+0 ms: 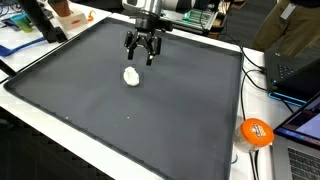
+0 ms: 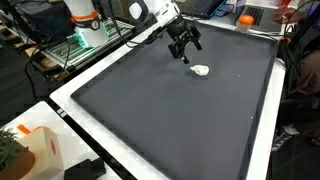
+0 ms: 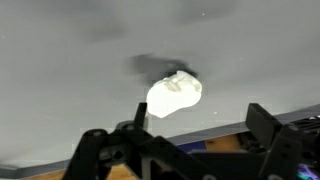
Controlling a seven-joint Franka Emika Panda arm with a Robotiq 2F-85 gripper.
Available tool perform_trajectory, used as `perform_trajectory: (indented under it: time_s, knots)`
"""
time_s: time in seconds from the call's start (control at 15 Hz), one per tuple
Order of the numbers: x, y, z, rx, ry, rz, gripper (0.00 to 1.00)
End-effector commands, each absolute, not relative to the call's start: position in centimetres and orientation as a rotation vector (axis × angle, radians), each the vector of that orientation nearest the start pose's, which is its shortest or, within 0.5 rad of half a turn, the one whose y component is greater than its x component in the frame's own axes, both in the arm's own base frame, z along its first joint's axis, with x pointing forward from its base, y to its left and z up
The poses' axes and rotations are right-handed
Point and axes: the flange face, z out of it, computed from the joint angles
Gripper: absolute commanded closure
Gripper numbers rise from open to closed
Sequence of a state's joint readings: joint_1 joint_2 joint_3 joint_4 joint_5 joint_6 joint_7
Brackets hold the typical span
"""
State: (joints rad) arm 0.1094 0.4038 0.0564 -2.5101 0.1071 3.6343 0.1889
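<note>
One tool (image 1: 141, 57), jaws spread wide (holding nothing), just above one white lump (image 1: 132, 76), one dark mat (image 1: 90, 112)

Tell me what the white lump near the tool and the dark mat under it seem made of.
Small white crumpled lump: probably soft cloth or tissue, matte, with folds and an uneven outline. Large dark grey mat: likely rubber or foam, matte, smooth, no glare.

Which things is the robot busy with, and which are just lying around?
Busy with:
- pincer, open, hanging just above the lump without touching it
- small white lump, lying on the dark mat

Just lying about:
- orange round thing, off the mat's edge
- orange and white box, by a corner of the table
</note>
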Motion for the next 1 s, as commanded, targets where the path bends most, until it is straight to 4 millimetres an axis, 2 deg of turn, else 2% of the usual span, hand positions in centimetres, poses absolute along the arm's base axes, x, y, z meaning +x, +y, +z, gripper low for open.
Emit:
perform_trajectory:
  time_s: [0.0, 0.4, 0.93]
  knots:
    - [49.2, 7.5, 21.3, -2.769, 0.226, -1.103, 0.0]
    - [49.2, 8.3, 20.3, -2.717, 0.207, -1.152, 0.0]
    - [49.3, 8.4, 20.1, -2.651, 0.209, -1.267, 0.0]
